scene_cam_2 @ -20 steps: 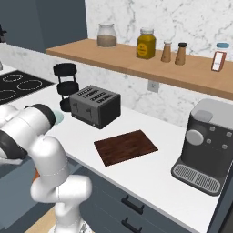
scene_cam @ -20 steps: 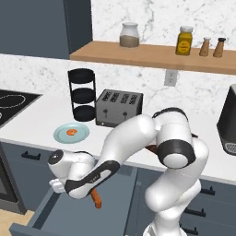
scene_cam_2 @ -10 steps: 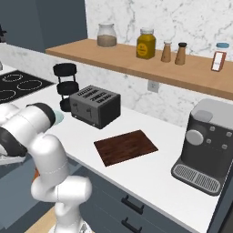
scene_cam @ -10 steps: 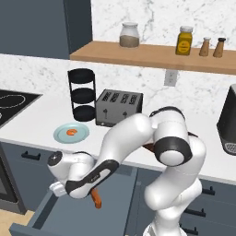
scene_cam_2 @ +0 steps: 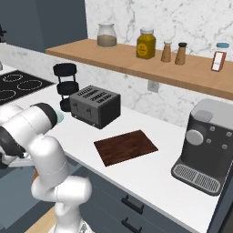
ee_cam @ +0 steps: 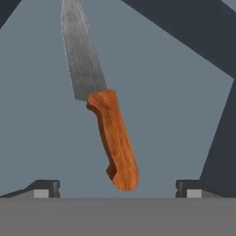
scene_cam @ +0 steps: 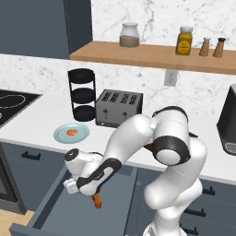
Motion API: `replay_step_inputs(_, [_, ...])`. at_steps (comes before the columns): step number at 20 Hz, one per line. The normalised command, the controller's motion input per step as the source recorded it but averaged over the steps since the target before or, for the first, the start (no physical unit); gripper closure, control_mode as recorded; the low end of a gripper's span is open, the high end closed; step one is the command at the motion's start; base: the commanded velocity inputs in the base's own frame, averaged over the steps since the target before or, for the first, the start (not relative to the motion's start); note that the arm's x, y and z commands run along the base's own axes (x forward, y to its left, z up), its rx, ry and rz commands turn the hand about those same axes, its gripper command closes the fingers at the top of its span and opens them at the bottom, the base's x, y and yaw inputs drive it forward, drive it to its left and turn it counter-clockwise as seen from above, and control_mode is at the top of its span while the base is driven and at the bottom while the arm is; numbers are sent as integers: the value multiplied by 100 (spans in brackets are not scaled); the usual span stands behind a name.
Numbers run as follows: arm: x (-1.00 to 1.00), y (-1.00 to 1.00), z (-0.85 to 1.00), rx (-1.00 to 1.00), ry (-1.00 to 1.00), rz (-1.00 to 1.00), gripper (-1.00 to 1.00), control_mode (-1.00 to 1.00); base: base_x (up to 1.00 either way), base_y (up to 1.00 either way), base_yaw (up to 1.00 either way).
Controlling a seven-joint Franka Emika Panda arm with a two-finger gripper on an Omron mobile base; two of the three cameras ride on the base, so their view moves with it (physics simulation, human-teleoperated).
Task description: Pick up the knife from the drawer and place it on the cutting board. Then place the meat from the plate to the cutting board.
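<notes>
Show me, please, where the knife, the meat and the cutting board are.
knife [ee_cam: 115, 138]: hand view, on its handle.
meat [scene_cam: 71, 132]: left base view, its middle.
cutting board [scene_cam_2: 126, 147]: right base view, its centre.

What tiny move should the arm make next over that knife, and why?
Probably ease straight down and close on the handle: the open gripper hangs above the knife, which lies flat in the drawer, handle between the fingertips, untouched.

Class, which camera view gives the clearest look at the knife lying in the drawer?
The hand view: the knife lies large on the grey drawer floor, blade and handle both visible. The left base view catches just its orange handle end below the hand; the right base view gives no clear look.
</notes>
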Motion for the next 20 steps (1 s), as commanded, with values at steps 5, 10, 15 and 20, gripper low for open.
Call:
replay_step_inputs(5, [28,-10,-30,1,13,-1,-100,-100,0,0,0])
replay_step_inputs(10, [16,7,-42,0,4,-1,-100,-100,0,0,0])
replay_step_inputs(15, [25,26,-46,-4,7,-1,-100,-100,0,0,0])
replay_step_inputs(20, [33,51,-49,-9,10,-3,-100,-100,0,0,0])
